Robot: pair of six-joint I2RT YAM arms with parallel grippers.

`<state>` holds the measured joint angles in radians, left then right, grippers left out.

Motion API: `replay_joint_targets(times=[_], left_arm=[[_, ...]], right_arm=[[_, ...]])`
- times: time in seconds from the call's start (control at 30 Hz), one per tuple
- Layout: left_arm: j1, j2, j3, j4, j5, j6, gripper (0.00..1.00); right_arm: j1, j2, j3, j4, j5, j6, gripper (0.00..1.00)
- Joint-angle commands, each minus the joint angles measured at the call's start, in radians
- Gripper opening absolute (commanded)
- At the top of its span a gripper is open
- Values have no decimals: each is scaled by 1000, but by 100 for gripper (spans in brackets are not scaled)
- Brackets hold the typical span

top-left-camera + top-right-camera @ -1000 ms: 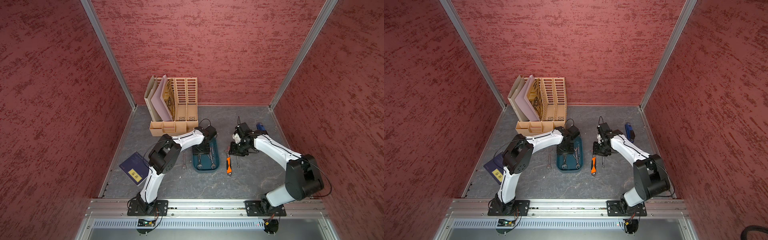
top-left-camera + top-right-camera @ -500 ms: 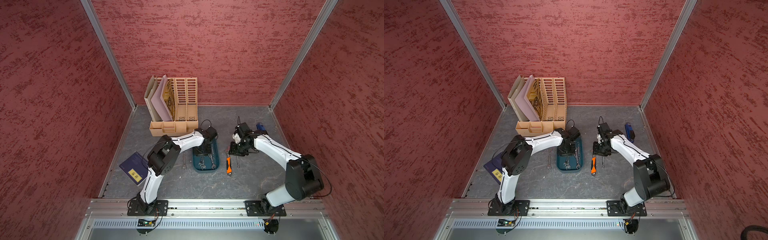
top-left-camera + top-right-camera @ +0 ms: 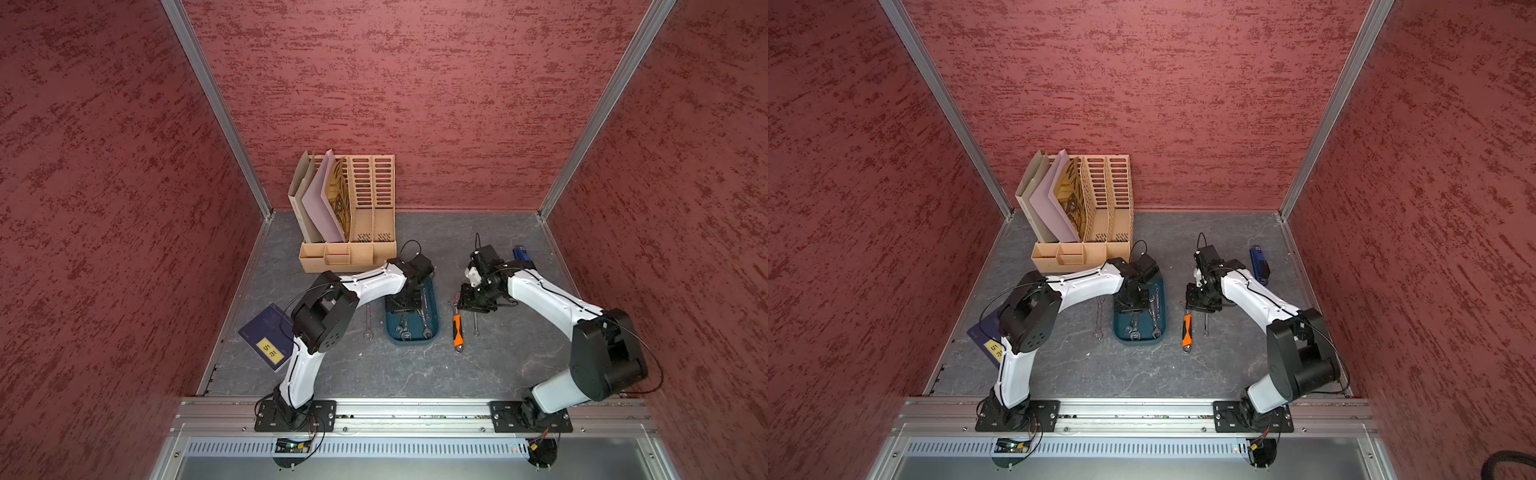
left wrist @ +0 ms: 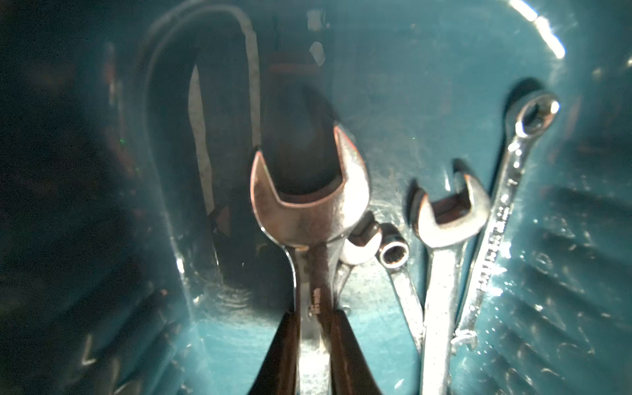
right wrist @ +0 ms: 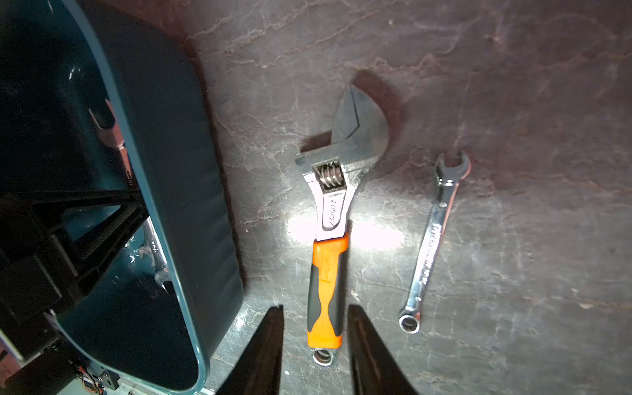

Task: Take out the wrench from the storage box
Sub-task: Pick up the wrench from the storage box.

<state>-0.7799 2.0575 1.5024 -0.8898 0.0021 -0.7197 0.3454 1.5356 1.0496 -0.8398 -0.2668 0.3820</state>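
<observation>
left end effector (image 4: 313, 321) has just clenched on the shank of the big wrench (image 4: 309, 198) | wrench lies in the storage box (image 4: 427, 85), ready to lift, I judge | right end effector (image 5: 315, 311) released, empty, over bench (image 5: 513, 102)

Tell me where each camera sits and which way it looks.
Top views: high above the front rail, looking down on the table; left arm and right arm show.
Left wrist: on the left arm, looking into the storage box; left gripper, shut on a large wrench, shows.
Right wrist: on the right arm, looking down at the orange-handled wrench; open right gripper shows.
Shared: right wrist and both top views show that wrench and the box.
</observation>
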Motion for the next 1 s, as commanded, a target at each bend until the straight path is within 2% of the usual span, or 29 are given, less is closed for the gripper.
replay_joint_targets(times=[0.0, 0.7, 0.97], left_arm=[[-1, -54, 25, -10, -6, 23, 11], [16, -143, 101, -98, -37, 64, 10], [78, -213, 117, -156, -35, 113, 10]], right_arm=[[10, -20, 17, -4, 0, 6, 36], [23, -23, 49, -31, 5, 6, 36], [33, -19, 61, -40, 8, 8, 36]])
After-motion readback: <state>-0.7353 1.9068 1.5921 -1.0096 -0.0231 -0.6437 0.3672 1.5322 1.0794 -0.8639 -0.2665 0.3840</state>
